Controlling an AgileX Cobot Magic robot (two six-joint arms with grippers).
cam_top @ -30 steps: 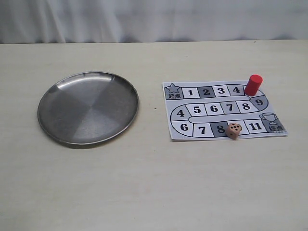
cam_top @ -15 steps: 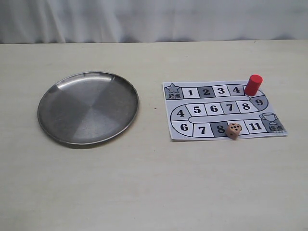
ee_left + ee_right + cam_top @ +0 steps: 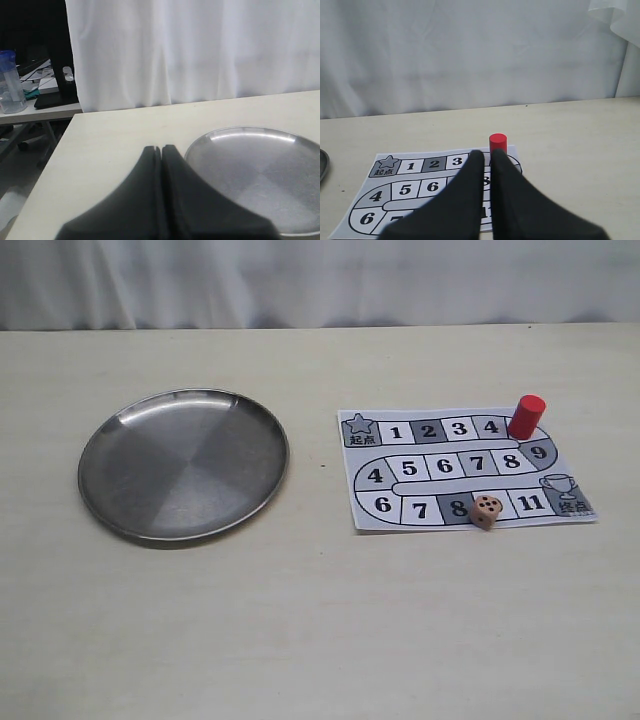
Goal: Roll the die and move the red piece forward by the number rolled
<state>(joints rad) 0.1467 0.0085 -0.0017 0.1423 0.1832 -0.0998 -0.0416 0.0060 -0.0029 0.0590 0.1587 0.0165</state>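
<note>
- Standing upright on the board, well ahead of the right hand (image 3: 486, 155), the red piece (image 3: 526, 416) is a plain, solid red cylinder with a flat top and no markings.
- It sits at the far end of the board's top row, just past square 4 and just above square 9, clear of the hand.
- The right hand's two dark fingers (image 3: 465, 195) are pressed together with nothing between them, held up short of the board (image 3: 375, 475).
- The die (image 3: 486, 510), a small pale tan wooden cube, lies in the board row closest to the right hand, between square 8 and square 11.
- Its upper face shows a cluster of dark pips, but they are too small to count with certainty.
- The board is a printed paper sheet with a winding track of numbered grey and white squares, a star at one end and a trophy at the other.
- The left hand (image 3: 161, 150) is likewise closed, fingers flat against each other and holding nothing.
- A round steel plate (image 3: 183, 464) lies on the bench (image 3: 320, 620) just ahead of the left hand and off to one side of it, well apart from the board.
- A white curtain (image 3: 320, 280) hangs behind the bench.
</note>
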